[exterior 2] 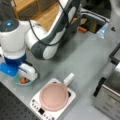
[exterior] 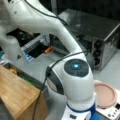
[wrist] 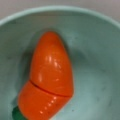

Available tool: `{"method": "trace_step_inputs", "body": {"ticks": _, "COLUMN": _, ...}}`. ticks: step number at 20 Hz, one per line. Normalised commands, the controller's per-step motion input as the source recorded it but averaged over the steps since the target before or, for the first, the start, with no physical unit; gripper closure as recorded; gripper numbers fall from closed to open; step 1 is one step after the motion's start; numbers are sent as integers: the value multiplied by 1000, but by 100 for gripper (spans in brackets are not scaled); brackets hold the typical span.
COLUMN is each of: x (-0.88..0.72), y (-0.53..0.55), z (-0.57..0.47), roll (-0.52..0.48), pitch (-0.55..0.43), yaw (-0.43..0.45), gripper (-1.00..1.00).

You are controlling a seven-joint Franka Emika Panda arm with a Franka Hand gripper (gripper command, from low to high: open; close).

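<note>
**Arm over the bowl with the carrot**

The gripper (exterior 2: 25, 75) hangs low over a bowl at a front view's left, near its bottom. Its fingers are hidden behind the white and blue body of the hand, so I cannot tell if it is open or closed, or if it holds anything. In the wrist view no finger shows.

The bowl (exterior 2: 17, 81) is pale green and stands on the grey table (exterior 2: 82, 60). In it lies a carrot (wrist: 47, 77), a toy of orange plastic with a seam across its body and a small green end at the wrist view's bottom left. The carrot rests on the floor of the bowl (wrist: 100, 75), its pointed tip toward the top of that view. In a front view only a small orange piece (exterior 2: 23, 80) is visible under the hand.

Just to the right of the bowl stands a white cooker (exterior 2: 53, 100) with a pink pan (exterior 2: 53, 96) on it; both front views show it (exterior: 106, 95). Far right is a metal oven (exterior: 100, 37) with black knobs. A wooden box (exterior: 20, 95) is at a front view's bottom left.
</note>
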Motion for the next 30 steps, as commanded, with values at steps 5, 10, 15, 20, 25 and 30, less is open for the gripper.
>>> {"method": "trace_step_inputs", "body": {"ticks": 5, "x": 259, "y": -145, "z": 130, "roll": 259, "pitch": 163, "yaw": -8, "gripper": -100}}
{"method": "trace_step_inputs", "body": {"ticks": 10, "x": 132, "y": -144, "z": 96, "roll": 291, "pitch": 160, "yaw": -52, "gripper": -100}}
{"method": "trace_step_inputs", "body": {"ticks": 15, "x": -63, "y": -117, "z": 35, "roll": 312, "pitch": 137, "yaw": -105, "gripper": -100}}
{"method": "trace_step_inputs", "body": {"ticks": 20, "x": -236, "y": -119, "z": -40, "roll": 252, "pitch": 47, "yaw": -86, "gripper": -100}}
{"method": "trace_step_inputs", "body": {"ticks": 25, "x": -215, "y": -114, "z": -79, "roll": 182, "pitch": -63, "yaw": -36, "gripper": -100}}
{"method": "trace_step_inputs", "body": {"ticks": 30, "x": -143, "y": -26, "z": -104, "roll": 143, "pitch": -107, "yaw": -1, "gripper": -100}}
